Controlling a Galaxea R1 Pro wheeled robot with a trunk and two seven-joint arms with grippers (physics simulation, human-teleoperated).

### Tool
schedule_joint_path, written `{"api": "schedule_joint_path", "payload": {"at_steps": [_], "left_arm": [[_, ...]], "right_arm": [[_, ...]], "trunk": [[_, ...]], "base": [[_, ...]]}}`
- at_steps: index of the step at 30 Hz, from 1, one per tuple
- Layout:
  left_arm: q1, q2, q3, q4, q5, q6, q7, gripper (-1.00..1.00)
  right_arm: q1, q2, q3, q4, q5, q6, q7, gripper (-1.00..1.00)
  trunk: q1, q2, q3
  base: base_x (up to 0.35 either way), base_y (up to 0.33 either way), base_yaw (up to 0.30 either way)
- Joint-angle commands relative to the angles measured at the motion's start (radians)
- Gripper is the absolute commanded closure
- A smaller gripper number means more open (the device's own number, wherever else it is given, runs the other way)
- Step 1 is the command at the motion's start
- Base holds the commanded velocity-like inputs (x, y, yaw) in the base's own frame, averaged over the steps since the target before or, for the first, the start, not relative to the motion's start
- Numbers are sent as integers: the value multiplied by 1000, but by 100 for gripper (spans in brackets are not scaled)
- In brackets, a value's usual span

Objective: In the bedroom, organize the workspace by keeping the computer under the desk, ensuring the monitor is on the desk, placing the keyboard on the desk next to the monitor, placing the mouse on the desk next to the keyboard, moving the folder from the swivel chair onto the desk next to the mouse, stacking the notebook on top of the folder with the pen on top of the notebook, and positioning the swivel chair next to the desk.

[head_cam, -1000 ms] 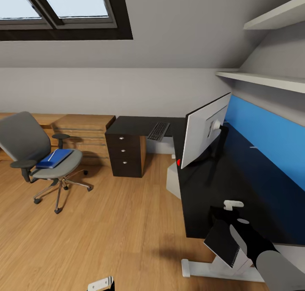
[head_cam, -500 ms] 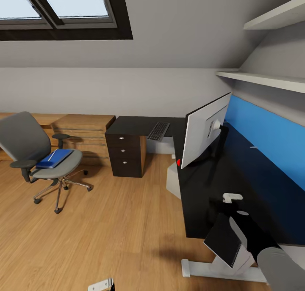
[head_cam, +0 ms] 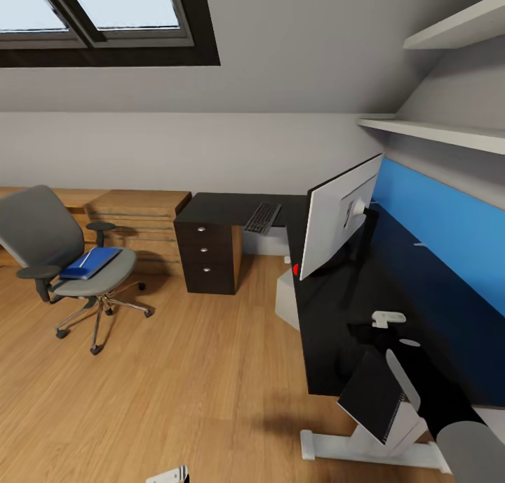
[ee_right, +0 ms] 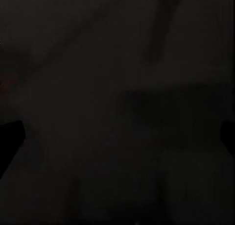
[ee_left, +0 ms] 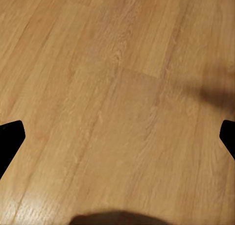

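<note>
**Q:** What was nearest you, and why held there?

**Me:** My right gripper (head_cam: pixel 387 319) hung low over the desk (head_cam: pixel 337 314)'s black surface, its wrist view near-black, both fingers spread and empty. A dark notebook-like slab (head_cam: pixel 373 397) sat tilted against that forearm; I couldn't tell what carried it. The left gripper (ee_left: pixel 117 137) pointed at bare wood floor (head_cam: pixel 175 385), fingers apart.

**Q:** And further off?

**Me:** The monitor (head_cam: pixel 337 216) stood on the surface, its screen turned away from me. The keyboard (head_cam: pixel 262 217) lay on the far wing. The blue folder (head_cam: pixel 90 263) waited on the swivel chair (head_cam: pixel 63 258), well apart from the desk. Mouse and pen I couldn't make out.
</note>
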Motion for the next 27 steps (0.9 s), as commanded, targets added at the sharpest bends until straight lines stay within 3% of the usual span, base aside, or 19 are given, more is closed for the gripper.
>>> {"api": "schedule_joint_path", "payload": {"at_steps": [1,6,10,27], "left_arm": [[0,0,-3,0,10,-4,4,-100],[0,0,-3,0,10,-4,4,-100],[0,0,-2,0,10,-4,4,-100],[0,2,-2,0,10,-4,4,-100]], "right_arm": [[2,-1,0,-8,-3,8,0,-100],[13,-1,-4,-27,-13,16,0,-100],[17,-2,-6,-32,-49,22,-1,-100],[19,0,-38,-34,-76,33,0,-100]], "trunk": [[0,-1,-1],[0,-1,-1],[0,-1,-1],[0,-1,-1]], "base": [[0,0,0],[-2,0,0],[-144,0,0],[-323,0,0]]}}
